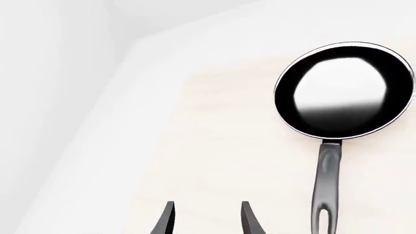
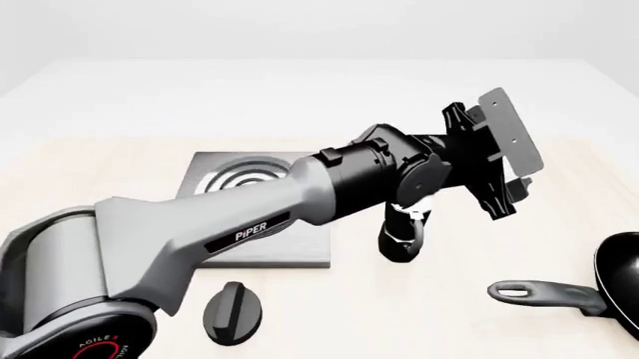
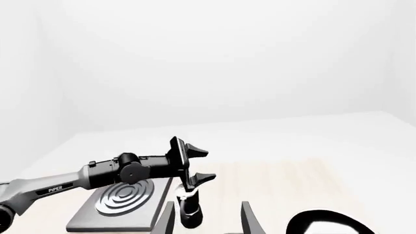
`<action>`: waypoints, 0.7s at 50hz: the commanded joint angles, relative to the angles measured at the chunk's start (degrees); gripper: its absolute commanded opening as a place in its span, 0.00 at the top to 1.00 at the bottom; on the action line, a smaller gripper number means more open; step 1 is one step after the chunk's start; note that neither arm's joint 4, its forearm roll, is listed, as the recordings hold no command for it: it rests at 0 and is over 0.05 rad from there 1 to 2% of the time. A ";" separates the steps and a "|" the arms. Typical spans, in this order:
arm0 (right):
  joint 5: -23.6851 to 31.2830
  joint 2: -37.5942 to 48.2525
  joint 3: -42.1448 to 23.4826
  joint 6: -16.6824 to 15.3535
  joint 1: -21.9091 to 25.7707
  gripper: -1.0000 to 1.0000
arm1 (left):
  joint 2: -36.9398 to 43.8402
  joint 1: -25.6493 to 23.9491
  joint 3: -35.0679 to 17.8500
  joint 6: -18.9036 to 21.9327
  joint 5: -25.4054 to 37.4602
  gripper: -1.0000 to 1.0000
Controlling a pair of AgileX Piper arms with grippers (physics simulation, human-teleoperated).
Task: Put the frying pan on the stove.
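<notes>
Table surface, pale wood with white surround, is seen whole only in the front view. Left arm is stretched diagonally across that view from near left toward centre right, raised over the table, wrist bent so that the left hand sits high and points toward the right side. Its fingers are shown spread apart in the right wrist view, with nothing between them; in the left wrist view only two dark fingertips are caught, likewise parted and empty. Right arm is not seen in the front view at all. Right hand is recorded only by its own camera: two fingertips apart, nothing held.

Stove lies flat on the table at centre left, partly covered by the left arm; its silver rings are seen better from the right wrist view. Frying pan rests on the table at the near right edge of the front view, cut off by the frame, well apart from the stove. Its full round bowl is shown only in the left wrist view. Its handle is laid roughly left-right, loop end pointing left toward the table's middle.

Moka pot stands just right of the stove, beneath the left wrist. Black knob lies near the stove's front edge.
</notes>
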 commanded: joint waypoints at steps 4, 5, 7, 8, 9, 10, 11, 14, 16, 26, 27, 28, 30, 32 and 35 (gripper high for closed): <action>0.00 0.00 1.53 0.25 -0.07 0.00 | 2.81 -1.91 -3.05 0.12 2.48 0.00; 0.00 0.00 1.53 0.25 -0.07 0.00 | 2.82 -1.91 -3.07 0.12 2.49 0.00; 0.00 0.00 1.57 0.30 -0.08 0.00 | 3.34 -2.08 -3.35 0.25 2.65 0.00; 0.00 0.00 1.57 0.28 -0.05 0.00 | 3.55 -2.19 -3.41 0.28 2.62 0.00; 0.00 0.00 1.59 0.32 -0.08 0.00 | 3.78 -2.29 -3.57 0.17 2.64 0.00; 0.00 0.00 1.63 0.35 -0.08 0.00 | 4.22 -2.43 -3.58 0.53 2.68 0.00; 0.00 0.00 1.61 0.35 -0.09 0.00 | 4.14 -2.66 -3.26 0.53 2.47 0.00; 0.00 0.00 1.64 0.45 -0.09 0.00 | 4.52 -3.00 -3.34 0.30 2.50 0.00; 0.00 0.00 1.67 0.48 -0.08 0.00 | 4.81 -3.49 -3.51 -0.40 2.46 0.00; 0.00 0.00 1.74 0.76 0.01 0.00 | 6.21 -4.82 -3.95 -2.08 2.18 0.00; 0.00 0.00 1.73 0.76 0.02 0.00 | 6.32 -4.92 -3.87 -2.04 2.03 0.00; 0.00 0.00 1.72 0.76 0.03 0.00 | 6.56 -5.10 -4.06 -2.41 2.10 0.00; 0.00 0.00 1.74 0.82 0.00 0.00 | 6.99 -5.24 -4.21 -2.52 1.86 0.00; 0.00 0.00 1.75 0.89 -0.02 0.00 | 7.31 -5.60 -4.20 -2.94 1.80 0.00; 0.00 0.00 1.74 0.96 -0.05 0.00 | 7.72 -5.87 -4.06 -3.09 1.48 0.00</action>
